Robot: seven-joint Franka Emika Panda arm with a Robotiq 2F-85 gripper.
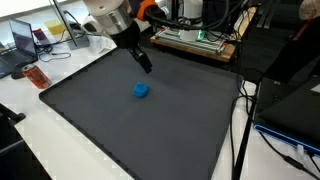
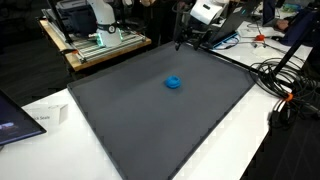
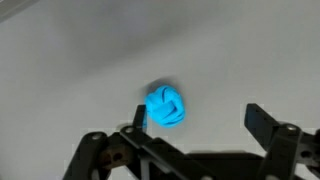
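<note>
Dark mat (image 1: 100, 125), blue ball (image 1: 141, 90), laptop (image 1: 20, 45) nearby

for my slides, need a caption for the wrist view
Open gripper poised over a blue ball on a grey mat.

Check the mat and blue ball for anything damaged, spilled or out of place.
Nothing stands out. The blue ball lies alone on the dark mat, nothing spilled; the open gripper hangs above it, apart.
</note>
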